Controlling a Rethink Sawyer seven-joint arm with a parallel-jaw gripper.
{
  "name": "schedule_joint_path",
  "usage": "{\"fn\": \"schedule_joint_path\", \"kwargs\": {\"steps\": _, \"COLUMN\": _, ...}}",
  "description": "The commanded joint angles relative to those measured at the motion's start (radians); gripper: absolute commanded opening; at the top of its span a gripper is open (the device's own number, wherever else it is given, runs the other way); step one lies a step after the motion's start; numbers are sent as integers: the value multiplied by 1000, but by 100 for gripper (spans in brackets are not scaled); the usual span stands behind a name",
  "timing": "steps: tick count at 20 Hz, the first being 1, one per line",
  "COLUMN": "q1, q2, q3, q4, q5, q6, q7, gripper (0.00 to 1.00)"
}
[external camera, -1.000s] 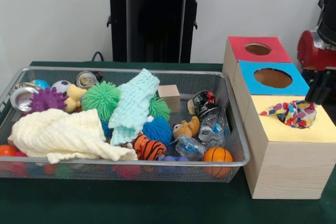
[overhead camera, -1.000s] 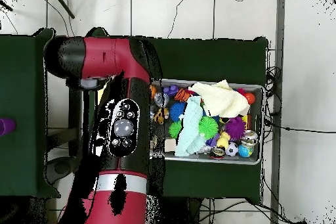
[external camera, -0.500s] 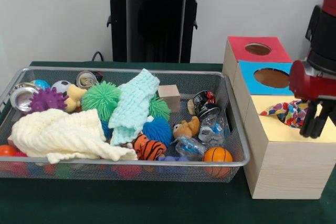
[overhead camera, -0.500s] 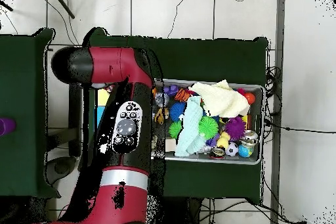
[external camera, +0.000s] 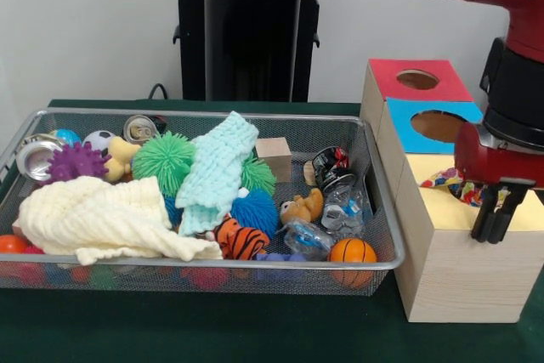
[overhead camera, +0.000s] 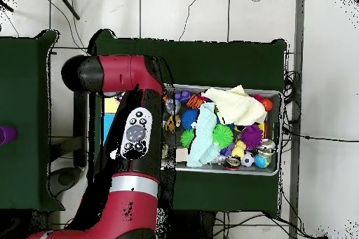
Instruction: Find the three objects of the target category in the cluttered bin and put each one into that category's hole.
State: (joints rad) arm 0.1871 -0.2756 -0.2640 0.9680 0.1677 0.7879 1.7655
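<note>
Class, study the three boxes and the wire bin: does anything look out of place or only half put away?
Yes. A spotted fabric bundle sits in the hole of the yellow-topped box with part of it poking above the top, not dropped through. The gripper hangs just in front of it, empty. The bin is cluttered, but nothing has spilled out.

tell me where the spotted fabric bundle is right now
In the front view the spotted fabric bundle sits at the hole of the yellow-topped box on the right, partly hidden behind the gripper, just in front of the blue-topped box.
</note>
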Motion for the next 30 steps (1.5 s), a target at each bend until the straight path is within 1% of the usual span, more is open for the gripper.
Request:
{"fn": "schedule_joint_path", "kwargs": {"steps": 1, "q1": 1, "q2": 80, "q3": 65, "q4": 107, "q5": -42, "q6": 13, "q7": 122, "gripper": 0}}
{"fn": "schedule_joint_path", "kwargs": {"steps": 2, "q1": 4, "q2": 85, "q3": 59, "q4": 99, "q5": -41, "q6": 40, "q7": 129, "gripper": 0}}
{"fn": "schedule_joint_path", "kwargs": {"steps": 3, "q1": 7, "q2": 88, "q3": 51, "q4": 89, "q5": -34, "q6": 101, "q7": 141, "gripper": 0}}
{"fn": "schedule_joint_path", "kwargs": {"steps": 4, "q1": 8, "q2": 86, "q3": 48, "q4": 86, "q5": -30, "q6": 134, "q7": 144, "gripper": 0}}
{"fn": "schedule_joint_path", "kwargs": {"steps": 5, "q1": 7, "q2": 77, "q3": 48, "q4": 84, "q5": -21, "q6": 198, "q7": 149, "gripper": 0}}
{"fn": "schedule_joint_path", "kwargs": {"steps": 10, "q1": 9, "q2": 20, "q3": 49, "q4": 89, "q5": 0, "q6": 342, "q7": 148, "gripper": 0}}
{"fn": "schedule_joint_path", "kwargs": {"steps": 13, "q1": 11, "q2": 7, "q3": 46, "q4": 56, "q5": 7, "q6": 417, "q7": 158, "gripper": 0}}
{"fn": "schedule_joint_path", "kwargs": {"steps": 16, "q1": 11, "q2": 4, "q3": 43, "q4": 25, "q5": 10, "q6": 459, "q7": 166, "gripper": 0}}
{"fn": "schedule_joint_path", "kwargs": {"steps": 19, "q1": 5, "q2": -4, "q3": 45, "q4": -18, "q5": 16, "q6": 488, "q7": 169, "gripper": 0}}
{"fn": "schedule_joint_path", "kwargs": {"steps": 23, "q1": 1, "q2": -16, "q3": 48, "q4": -57, "q5": 21, "q6": 513, "q7": 170, "gripper": 0}}
{"fn": "schedule_joint_path", "kwargs": {"steps": 27, "q1": -2, "q2": -25, "q3": 49, "q4": -74, "q5": 15, "q6": 510, "q7": 163, "gripper": 0}}
{"fn": "schedule_joint_path", "kwargs": {"steps": 30, "q1": -2, "q2": -30, "q3": 53, "q4": -44, "q5": 14, "q6": 490, "q7": 170, "gripper": 0}}
